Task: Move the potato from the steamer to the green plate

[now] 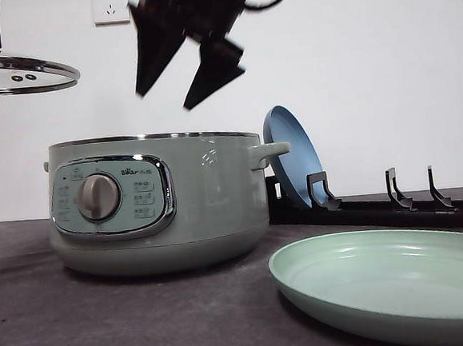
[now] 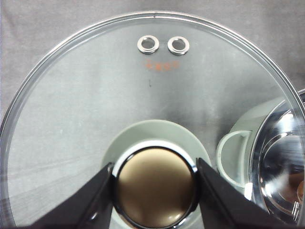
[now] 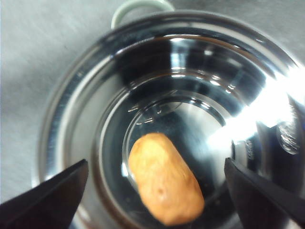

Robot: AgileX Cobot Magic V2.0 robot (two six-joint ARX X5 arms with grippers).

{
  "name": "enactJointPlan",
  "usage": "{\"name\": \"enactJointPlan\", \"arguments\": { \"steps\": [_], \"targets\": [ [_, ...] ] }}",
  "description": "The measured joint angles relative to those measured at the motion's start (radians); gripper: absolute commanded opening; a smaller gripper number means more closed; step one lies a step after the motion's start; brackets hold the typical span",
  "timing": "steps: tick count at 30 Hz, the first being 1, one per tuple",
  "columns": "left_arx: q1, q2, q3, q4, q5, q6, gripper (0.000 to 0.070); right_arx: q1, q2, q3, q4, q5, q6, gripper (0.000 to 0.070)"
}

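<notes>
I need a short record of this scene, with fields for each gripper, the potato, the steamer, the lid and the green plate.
left gripper: shut on the lid knob, holding the glass lid up to the steamer's left
right gripper: open, above the open steamer
potato: lying on the steamer's shiny floor, between the open fingers, untouched
steamer: on the table, lid off
green plate: empty, right of the steamer

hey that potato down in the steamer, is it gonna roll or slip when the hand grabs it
Probably a bit. The potato is an oval lump lying on the steamer's shiny metal bottom, so it may roll sideways if nudged. Its skin looks smooth and matte, so a grip across its narrow width should likely hold. The open right hand hovers above it.
</notes>
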Motion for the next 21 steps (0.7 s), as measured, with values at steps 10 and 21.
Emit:
{"name": "enactJointPlan", "arguments": {
  "steps": [10,21],
  "targets": [
    [0.000,0.000,0.000,0.000,0.000,0.000,0.0009,0.009,0.106,0.000,-0.019,0.070,-0.104,0.0579],
    [0.000,0.000,0.000,-0.002,0.000,0.000,0.0009,0.017,0.110,0.000,-0.018,0.070,-0.138,0.0579]
  ]
}}
